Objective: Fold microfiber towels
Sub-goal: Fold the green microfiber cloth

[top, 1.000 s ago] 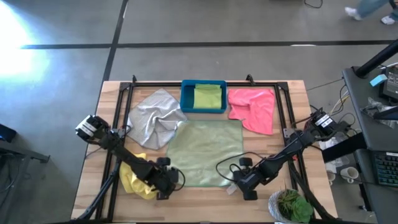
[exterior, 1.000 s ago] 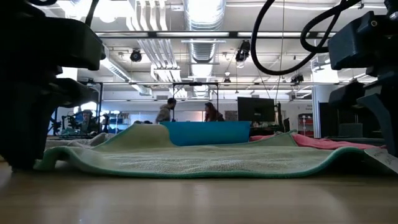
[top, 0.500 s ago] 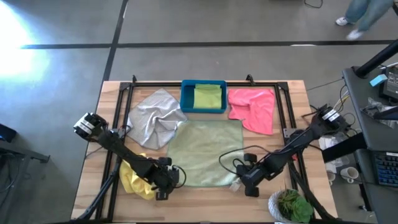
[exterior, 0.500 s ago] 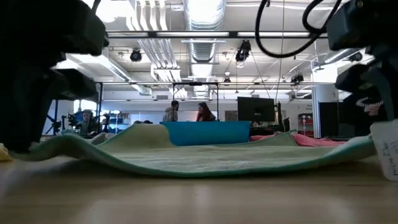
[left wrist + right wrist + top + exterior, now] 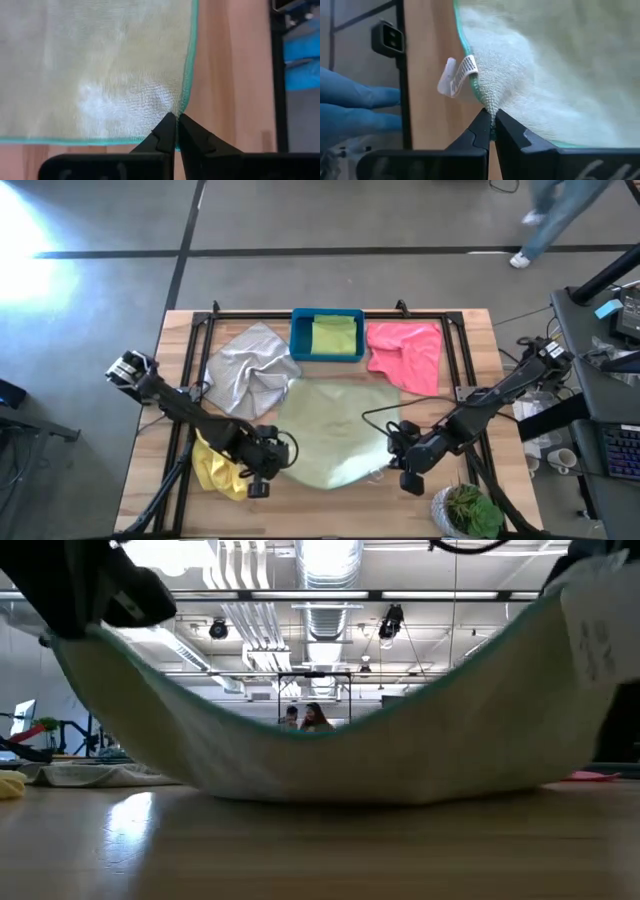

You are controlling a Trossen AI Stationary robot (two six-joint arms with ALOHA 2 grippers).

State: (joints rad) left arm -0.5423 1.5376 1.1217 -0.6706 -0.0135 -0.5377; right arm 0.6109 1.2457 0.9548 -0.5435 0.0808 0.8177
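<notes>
The light wooden table carries a black metal frame and all the cloths. At its centre lies the large pale sage green microfiber towel with a teal hem, its two near corners raised off the wood so that it sags between them in the low view. At 11 o'clock from it sits the crumpled light grey microfiber towel, touching its edge; at 1 o'clock the pink microfiber towel lies partly folded. At 12 o'clock the blue rectangular plastic bin holds the bright lime green microfiber towel. At 8 o'clock, the bunched yellow microfiber towel lies under the left arm. The left gripper is pinched tight on the sage towel's near-left corner; the right gripper is clamped on the near-right corner, just beside a small white care label.
</notes>
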